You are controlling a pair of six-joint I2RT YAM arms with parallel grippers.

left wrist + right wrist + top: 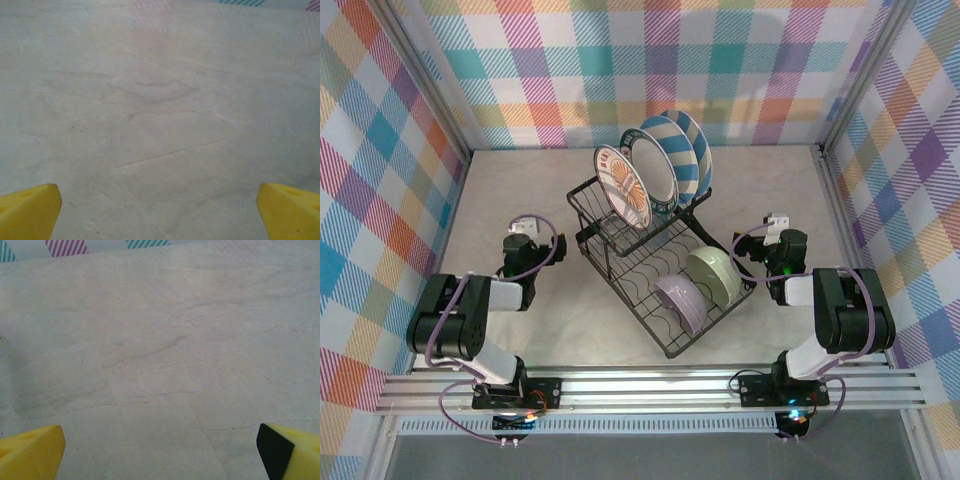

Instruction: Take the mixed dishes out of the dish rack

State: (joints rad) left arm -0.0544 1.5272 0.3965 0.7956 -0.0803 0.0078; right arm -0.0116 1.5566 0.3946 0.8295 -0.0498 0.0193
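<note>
A black wire dish rack (pixel 620 262) stands loaded at the middle of a pale, marble-veined surface (pixel 510 190), turned at an angle between two robot arms and walled in by pastel plaid panels (pixel 380 170). On its raised far section four plates stand upright, one behind another. Nearest the camera is a white plate with orange pattern (pixel 622 186), and behind it are a white plate with a dark teal patterned rim and two blue-and-white striped plates (pixel 685 150), their wide rims banded in blue around white centres. In the lower near section, among curved slot dividers, a lavender bowl (pixel 678 302) and a pale green bowl (pixel 714 276) sit on edge side by side, the green one farther back and to the right.

The left gripper (pixel 160 212) hangs over bare surface to the left of the rack, its yellow fingers (pixel 30 212) spread wide apart with nothing between them. The right gripper (pixel 160 452) hangs to the right of the rack, likewise spread wide and empty. One of its fingers shows a black pad (pixel 274 450) on the inner face. Both are apart from the rack and touch none of the dishes.
</note>
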